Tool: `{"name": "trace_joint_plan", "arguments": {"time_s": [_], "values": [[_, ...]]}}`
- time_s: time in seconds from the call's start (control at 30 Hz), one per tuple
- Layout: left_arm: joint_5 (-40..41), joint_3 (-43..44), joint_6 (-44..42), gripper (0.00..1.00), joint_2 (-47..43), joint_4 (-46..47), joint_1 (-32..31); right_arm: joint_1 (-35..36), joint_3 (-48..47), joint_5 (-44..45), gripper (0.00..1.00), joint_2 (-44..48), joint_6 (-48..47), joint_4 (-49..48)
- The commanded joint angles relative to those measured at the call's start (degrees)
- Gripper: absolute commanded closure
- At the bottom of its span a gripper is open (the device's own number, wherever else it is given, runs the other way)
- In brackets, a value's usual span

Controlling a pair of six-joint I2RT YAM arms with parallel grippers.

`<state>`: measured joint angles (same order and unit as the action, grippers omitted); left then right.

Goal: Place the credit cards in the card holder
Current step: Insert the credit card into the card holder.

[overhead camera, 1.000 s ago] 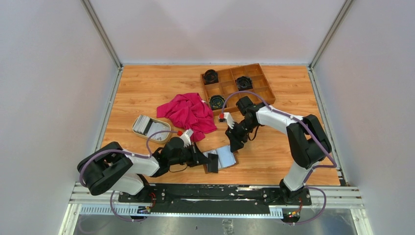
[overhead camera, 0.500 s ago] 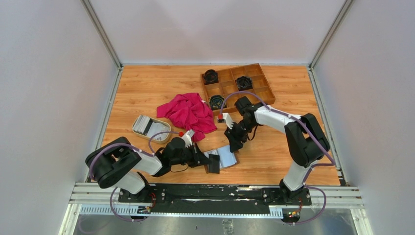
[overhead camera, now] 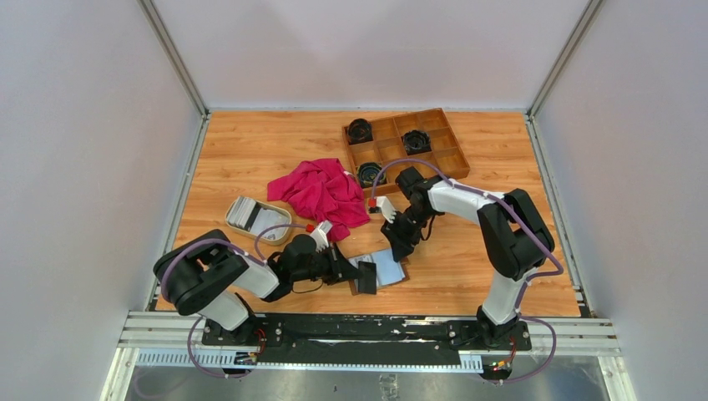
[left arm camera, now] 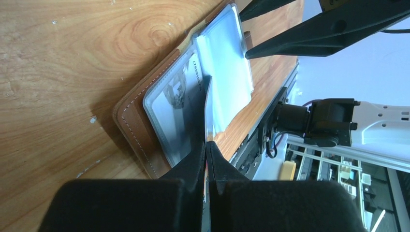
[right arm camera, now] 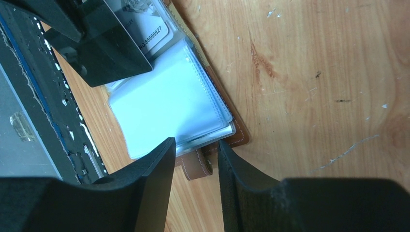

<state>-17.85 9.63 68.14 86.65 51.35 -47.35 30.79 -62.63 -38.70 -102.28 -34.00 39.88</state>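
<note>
**A:** Far left, the cream dish [overhead camera: 282,227] sits on the table [overhead camera: 250,150] with the rest of the credit cards [overhead camera: 246,212] stacked in it, well apart from the action.

**B:** And the left tool [overhead camera: 361,277]?

**A:** Pressed together on one dark card [right arm camera: 113,50], gripped by its near edge. The card hangs over the open card holder [overhead camera: 388,266], right at the fold between the clear sleeves. From the left wrist it's edge-on, so I can't tell if the tip is in a pocket.

**B:** So the step is insertion.

**A:** I'd say so: card picked and lined up, but not seated. One printed card [left arm camera: 174,94] already shows behind a sleeve on the left leaf.

**B:** Where's the holder?

**A:** Flat on the table, near the front edge between the two arms, with its sleeves fanned to the right.

**B:** And the right tool [right arm camera: 196,142]?

**A:** Spread and pinching nothing. Its fingers straddle the holder's far edge, with the snap tab [right arm camera: 197,166] in the gap. It looks placed to steady the holder or the sleeves.

**B:** Next move?

**A:** My guess is that the left finds the sleeve mouth and slides the card in along the pocket, low and flat. The right pins the holder so it doesn't skate. The sleeves are floppy, so the card may ride over one instead of going in.
</note>
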Motion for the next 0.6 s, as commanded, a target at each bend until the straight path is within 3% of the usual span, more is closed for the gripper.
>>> {"name": "trace_joint_plan", "arguments": {"time_s": [0.0, 0.27, 0.57], "values": [[-0.37, 0.16, -0.01, 1.0, 2.91, 2.52, 0.43, 1.35, -0.99, 1.84, 0.59, -1.34, 0.15, 2.12], [-0.61, -0.2, 2.17, 1.0, 9.32, 9.87, 0.81, 1.73, -1.09, 2.08, 0.59, -1.59, 0.16, 2.31], [2.25, 1.89, 1.44, 1.0, 10.11, 5.46, 1.47, 2.17, -1.27, 2.27, 0.59, -1.78, 0.12, 2.46]]}}
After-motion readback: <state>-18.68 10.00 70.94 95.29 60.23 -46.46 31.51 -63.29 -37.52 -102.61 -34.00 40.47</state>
